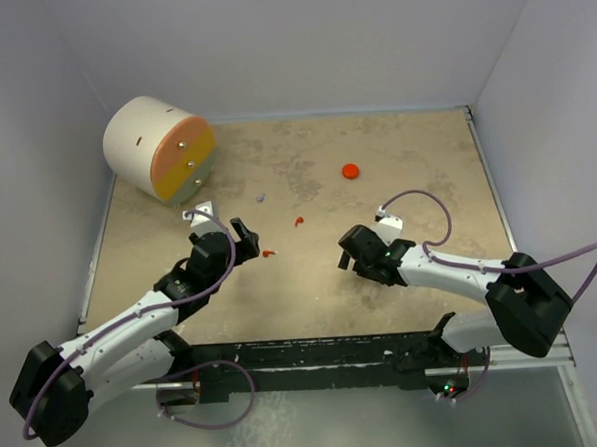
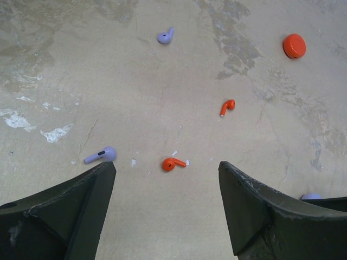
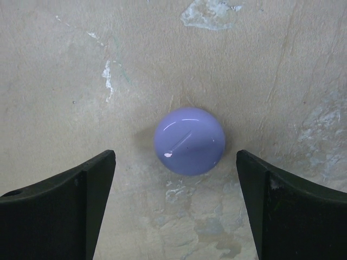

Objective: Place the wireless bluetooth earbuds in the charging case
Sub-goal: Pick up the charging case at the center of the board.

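The lavender charging case (image 3: pixel 189 140), a shut glossy dome, lies on the table just ahead of my open right gripper (image 3: pixel 174 162), between the lines of its fingertips without touching either. The red charging case (image 1: pixel 350 170) sits further back. A red earbud (image 2: pixel 173 163) lies just ahead of my open left gripper (image 2: pixel 166 169), centred between its fingers. A lavender earbud (image 2: pixel 101 155) rests by the left fingertip. Further out are a second red earbud (image 2: pixel 227 106) and a second lavender earbud (image 2: pixel 166 36). In the top view the right gripper (image 1: pixel 346 251) hides the lavender case.
A large white cylinder (image 1: pixel 159 149) with an orange and yellow face lies on its side in the back left corner. Grey walls close the table (image 1: pixel 426 177) at the back and both sides. A black rail (image 1: pixel 315 353) runs along the near edge.
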`<act>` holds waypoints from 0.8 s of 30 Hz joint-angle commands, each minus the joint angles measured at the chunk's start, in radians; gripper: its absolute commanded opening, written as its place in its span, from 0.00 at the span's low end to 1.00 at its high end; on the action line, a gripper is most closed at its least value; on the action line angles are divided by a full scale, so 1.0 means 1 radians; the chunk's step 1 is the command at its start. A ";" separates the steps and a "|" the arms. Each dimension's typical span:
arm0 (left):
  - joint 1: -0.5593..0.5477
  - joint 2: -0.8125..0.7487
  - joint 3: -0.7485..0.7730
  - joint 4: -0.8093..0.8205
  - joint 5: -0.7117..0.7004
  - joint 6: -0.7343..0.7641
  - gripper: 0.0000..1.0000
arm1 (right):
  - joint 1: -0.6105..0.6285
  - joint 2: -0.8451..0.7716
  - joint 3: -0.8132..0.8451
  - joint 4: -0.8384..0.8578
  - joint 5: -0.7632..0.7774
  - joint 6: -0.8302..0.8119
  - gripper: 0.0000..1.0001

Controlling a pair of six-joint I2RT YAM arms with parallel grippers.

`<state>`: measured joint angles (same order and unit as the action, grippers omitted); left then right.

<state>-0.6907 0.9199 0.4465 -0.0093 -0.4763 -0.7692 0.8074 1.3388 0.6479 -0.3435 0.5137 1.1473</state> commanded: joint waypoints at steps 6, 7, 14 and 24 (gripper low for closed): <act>-0.007 -0.026 -0.001 -0.001 -0.025 0.010 0.77 | -0.020 -0.013 0.049 0.026 0.045 -0.034 0.95; -0.006 -0.033 -0.003 -0.002 -0.025 0.009 0.77 | -0.020 -0.015 0.046 0.027 0.043 -0.034 0.95; -0.007 -0.038 -0.002 -0.008 -0.025 0.007 0.77 | -0.020 -0.017 0.022 0.054 0.014 -0.038 0.93; -0.007 -0.041 -0.010 -0.018 -0.030 0.005 0.77 | -0.020 0.009 0.004 0.109 -0.016 -0.064 0.78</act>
<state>-0.6907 0.8944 0.4446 -0.0402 -0.4866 -0.7662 0.7906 1.3399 0.6559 -0.2657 0.5014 1.1027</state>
